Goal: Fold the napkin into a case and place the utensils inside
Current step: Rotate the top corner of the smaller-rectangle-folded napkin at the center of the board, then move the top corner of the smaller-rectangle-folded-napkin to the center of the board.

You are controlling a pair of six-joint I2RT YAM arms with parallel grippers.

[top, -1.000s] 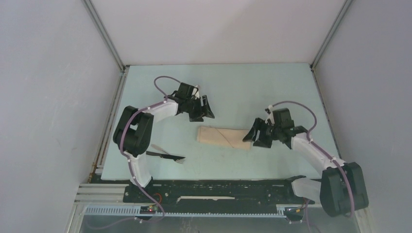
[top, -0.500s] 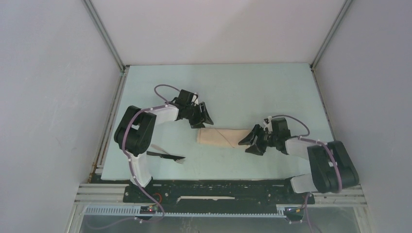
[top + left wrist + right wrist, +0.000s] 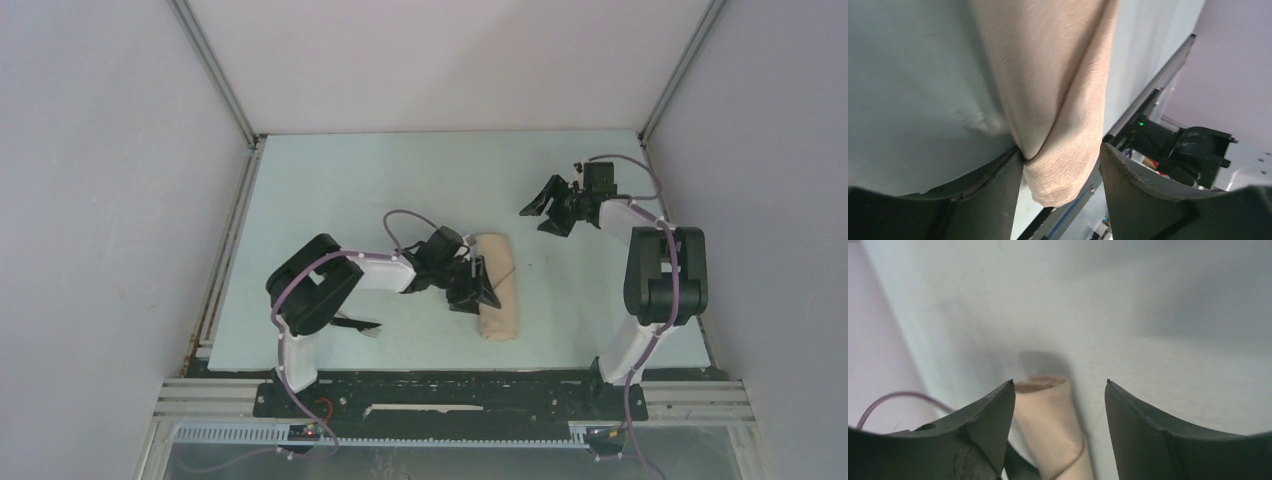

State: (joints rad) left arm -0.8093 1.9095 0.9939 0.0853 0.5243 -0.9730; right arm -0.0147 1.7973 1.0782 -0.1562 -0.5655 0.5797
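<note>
Turning napkin [image 3: 498, 286]: folded strip, crosswise a second ago, now points at the table [image 3: 330, 180] near edge.
Left gripper [image 3: 1062, 152]: jaws apart around its near end.
Right gripper [image 3: 548, 205]: apart, empty, withdrawn far-right.
Utensils [image 3: 352, 325]: near-left, outside; loading seems next.

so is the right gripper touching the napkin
Apart. The top view shows the right gripper off toward the far right, with a plain stretch of bare table between it and the napkin.
</note>
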